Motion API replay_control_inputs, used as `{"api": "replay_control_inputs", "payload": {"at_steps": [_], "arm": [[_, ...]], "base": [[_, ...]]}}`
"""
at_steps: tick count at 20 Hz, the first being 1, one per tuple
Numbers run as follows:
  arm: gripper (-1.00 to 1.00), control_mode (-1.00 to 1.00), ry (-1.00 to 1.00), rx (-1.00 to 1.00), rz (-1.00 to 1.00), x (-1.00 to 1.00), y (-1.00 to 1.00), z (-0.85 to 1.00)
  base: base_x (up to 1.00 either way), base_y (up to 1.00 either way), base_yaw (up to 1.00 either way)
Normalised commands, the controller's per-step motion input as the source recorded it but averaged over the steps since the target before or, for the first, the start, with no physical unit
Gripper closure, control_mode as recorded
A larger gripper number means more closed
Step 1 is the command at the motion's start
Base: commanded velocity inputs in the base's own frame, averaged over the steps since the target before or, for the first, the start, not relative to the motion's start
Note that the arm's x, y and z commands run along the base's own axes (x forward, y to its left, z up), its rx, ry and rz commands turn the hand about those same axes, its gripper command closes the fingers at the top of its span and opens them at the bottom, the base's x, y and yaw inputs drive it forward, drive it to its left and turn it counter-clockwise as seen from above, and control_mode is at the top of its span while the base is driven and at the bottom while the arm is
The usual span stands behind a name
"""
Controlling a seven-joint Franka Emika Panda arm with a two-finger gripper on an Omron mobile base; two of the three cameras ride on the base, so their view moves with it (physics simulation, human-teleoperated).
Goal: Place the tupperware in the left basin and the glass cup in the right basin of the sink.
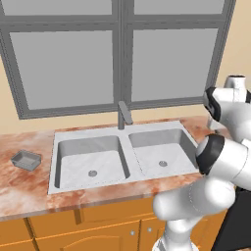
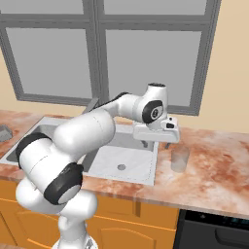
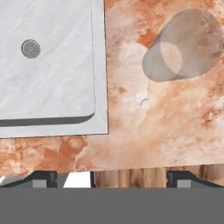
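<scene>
left base view: tupperware (image 1: 26,160) sitting on the marbled counter (image 1: 19,188), well to the left of the sink (image 1: 122,156), outside both bowls. left basin (image 1: 90,162) and right basin (image 1: 161,152) each showing a round drain, with nothing else inside. grey faucet (image 1: 124,114) rising at the centre divider. white arm rising at lower right, covering the counter right of the sink.

right base view: gripper (image 2: 156,144) hanging over the counter edge just right of the right basin (image 2: 125,164). glass cup (image 2: 179,158) standing upright on the counter, just beside the gripper's right side, apart from it. tupperware (image 2: 4,133) partly visible at the far left edge.

hand view: fingertips (image 3: 45,178) set wide apart at the bottom, jaws spread, nothing between them. glass cup (image 3: 183,46) upper right on the counter, clear of the fingers. corner of the right basin (image 3: 46,65) with its drain at upper left.
</scene>
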Motion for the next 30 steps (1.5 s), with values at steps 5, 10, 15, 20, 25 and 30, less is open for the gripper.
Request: {"api": "replay_control_inputs", "payload": {"at_steps": [5,10,15,20,25,30], "arm": [[-1.0,-1.0,0.0,0.0,0.01,0.22,-0.38,-0.08],[-1.0,-1.0,-0.01,0.01,0.01,0.15,-0.14,-0.1],[-1.0,-1.0,-0.03,0.01,0.01,0.25,0.07,-0.18],[-1.0,-1.0,-0.01,0.0,0.0,0.33,0.03,-0.3],[-1.0,-1.0,-0.01,0.0,0.0,0.26,-0.11,-0.3],[-1.0,-1.0,0.0,0.0,0.0,0.16,-0.18,-0.23]], "base": [[0.0,0.0,0.0],[0.0,0.0,0.0],[0.0,0.0,0.0],[0.0,0.0,0.0],[0.0,0.0,0.0],[0.0,0.0,0.0]]}}
